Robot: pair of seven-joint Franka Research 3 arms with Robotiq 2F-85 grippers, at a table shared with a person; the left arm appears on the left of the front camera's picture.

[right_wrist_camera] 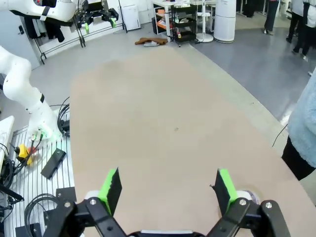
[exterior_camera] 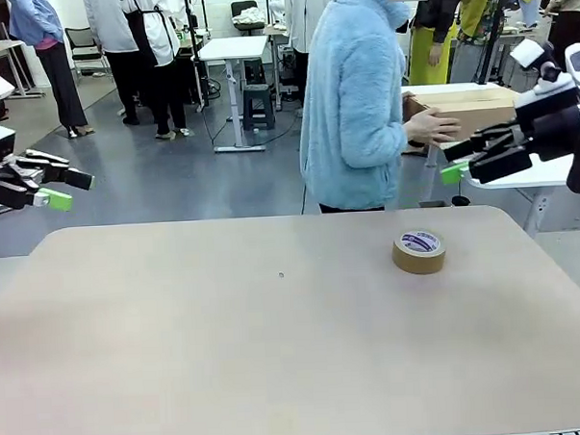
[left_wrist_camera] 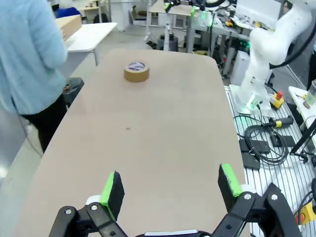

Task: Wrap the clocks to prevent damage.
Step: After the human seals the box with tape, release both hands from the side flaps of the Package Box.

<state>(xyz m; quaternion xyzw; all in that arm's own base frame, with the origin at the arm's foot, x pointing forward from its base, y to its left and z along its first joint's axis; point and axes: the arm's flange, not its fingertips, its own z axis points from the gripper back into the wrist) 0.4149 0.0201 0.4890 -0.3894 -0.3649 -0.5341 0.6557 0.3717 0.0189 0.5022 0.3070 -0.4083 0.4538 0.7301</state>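
Both left gripper (exterior_camera: 62,187) and right gripper (exterior_camera: 458,160) hang spread and empty off the table (exterior_camera: 229,374), tape roll (exterior_camera: 419,251) at 2 o'clock, person's hand (exterior_camera: 432,126) on the cardboard box (exterior_camera: 473,107); clocks unseen, likely fragile, so grip padded sides.

left tool (exterior_camera: 62,187): jaws wide, nothing held | right tool (exterior_camera: 458,159): jaws wide, nothing held
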